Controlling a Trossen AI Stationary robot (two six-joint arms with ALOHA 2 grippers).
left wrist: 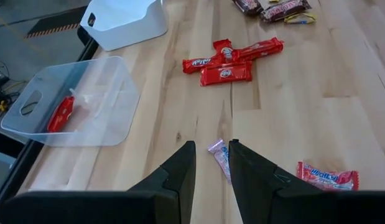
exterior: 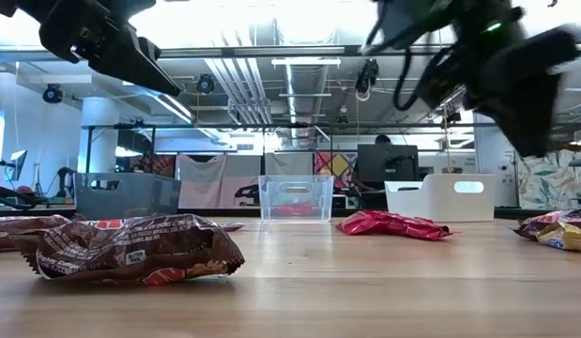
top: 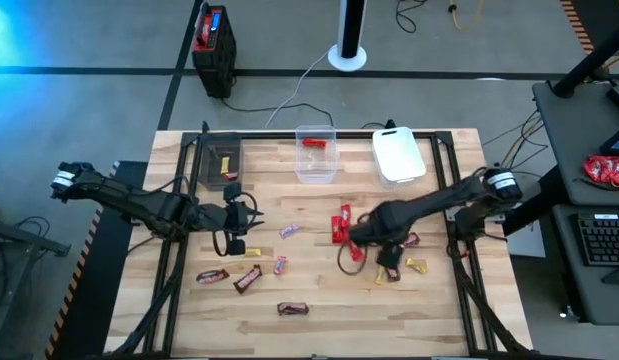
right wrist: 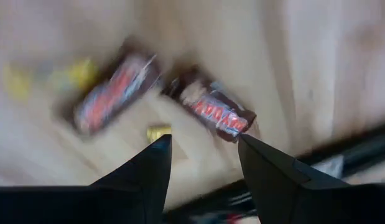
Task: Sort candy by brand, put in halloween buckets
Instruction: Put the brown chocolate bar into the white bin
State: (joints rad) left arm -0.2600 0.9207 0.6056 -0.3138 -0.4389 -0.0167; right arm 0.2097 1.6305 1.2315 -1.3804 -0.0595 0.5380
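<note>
Left gripper (top: 251, 218): positioned over the left half of the table (top: 319, 320), fingers (left wrist: 180, 180) narrowly parted with nothing between them. Pink candy (left wrist: 219, 155) on the wood just ahead of the fingertips; second pink piece (left wrist: 327, 177) near it, apart.

Right gripper (top: 389, 262): positioned low over the right half of the table, fingers (right wrist: 148, 171) apart and empty. Two dark brown bars (right wrist: 211, 109) on the wood beyond the fingertips, not touched; small yellow piece (right wrist: 158, 132) between the bars and the fingers.

Candy locations:
- Cluster of red bars (left wrist: 229, 59) near table centre, overlapping one another.
- Brown bars (top: 247, 278) scattered over the near-left area, one more (top: 293, 309) near the front edge.
- Yellow piece (top: 417, 265) beside the right gripper.
- Large brown wrapper (exterior: 130, 249) closest in the low view.

Bucket locations, along the far edge:
- Dark grey bucket (top: 220, 160) at left, candy inside.
- Clear bucket (left wrist: 74, 102) in the middle, one red bar (left wrist: 60, 114) inside.
- White bucket (top: 397, 155) at right; contents cannot be told.
</note>
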